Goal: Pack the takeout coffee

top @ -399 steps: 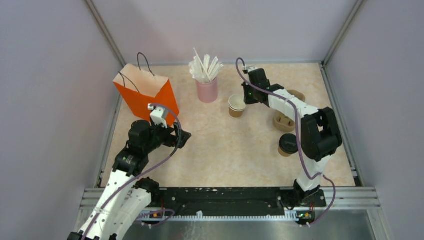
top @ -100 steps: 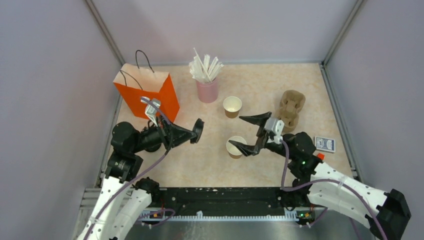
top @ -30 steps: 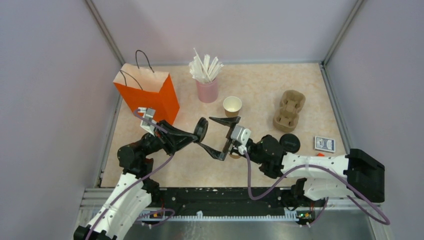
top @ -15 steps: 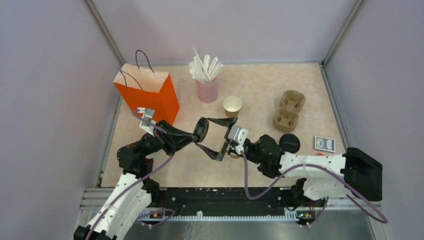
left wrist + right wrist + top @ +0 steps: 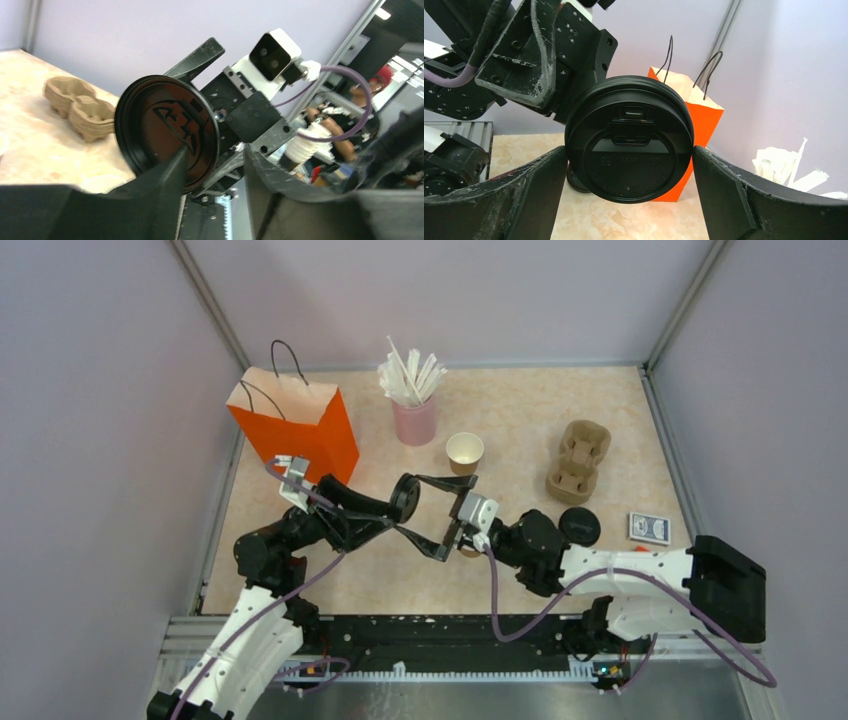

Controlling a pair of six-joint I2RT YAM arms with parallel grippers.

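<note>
A round black lid (image 5: 404, 498) hangs upright in the air between the two arms. My right gripper (image 5: 408, 503) has a finger against each side of its rim, as the right wrist view shows for the lid (image 5: 630, 145) and the right gripper (image 5: 630, 156). My left gripper (image 5: 390, 513) is just behind the lid (image 5: 165, 132) with its jaws apart, and the left gripper (image 5: 216, 152) grips nothing. An open brown paper cup (image 5: 464, 452) stands behind. Another cup (image 5: 468, 551) is mostly hidden under my right wrist. A second black lid (image 5: 579, 526) shows beside the right arm.
The orange bag (image 5: 300, 430) stands upright at back left, also the orange bag (image 5: 699, 117) behind the lid. A pink cup of straws (image 5: 413, 420) is at the back centre. The pulp carrier (image 5: 578, 460) and a blue card box (image 5: 650, 528) lie at right.
My left gripper has opened off the lid. My right gripper moved left until its fingers flank the lid, then closed onto its rim.
</note>
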